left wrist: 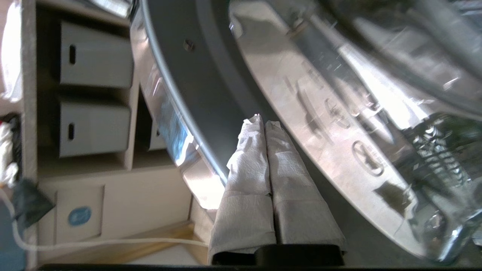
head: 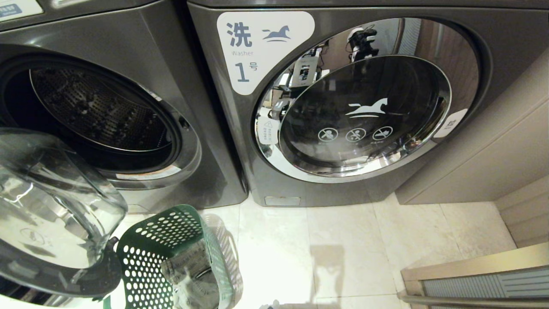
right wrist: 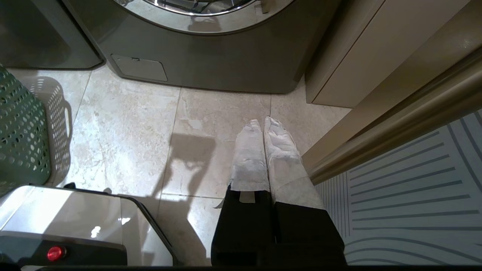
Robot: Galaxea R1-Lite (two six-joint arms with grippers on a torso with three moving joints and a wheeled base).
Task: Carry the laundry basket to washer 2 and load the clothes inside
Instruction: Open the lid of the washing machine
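Observation:
The dark green laundry basket (head: pixel 146 257) stands on the floor at the lower left, with the pale denim clothes (head: pixel 193 274) inside it. Its perforated wall (right wrist: pixel 22 131) also shows in the right wrist view. Above it a dark grey washer stands with its drum (head: pixel 98 111) exposed and its glass door (head: pixel 55 214) swung open over the basket; no number label on it shows. My left gripper (left wrist: pixel 263 122) is shut and empty, its tips close to that door's chrome rim (left wrist: pixel 165 113). My right gripper (right wrist: pixel 262 121) hangs shut and empty over bare floor tiles.
Washer 1 (head: pixel 343 107) stands shut on the right, with a beige cabinet (head: pixel 493 150) beside it. A gold-framed door with a bar handle and a striped panel stands at the right. My base (right wrist: pixel 75 222) is near the basket. Grey storage bins (left wrist: pixel 94 56) sit on shelves.

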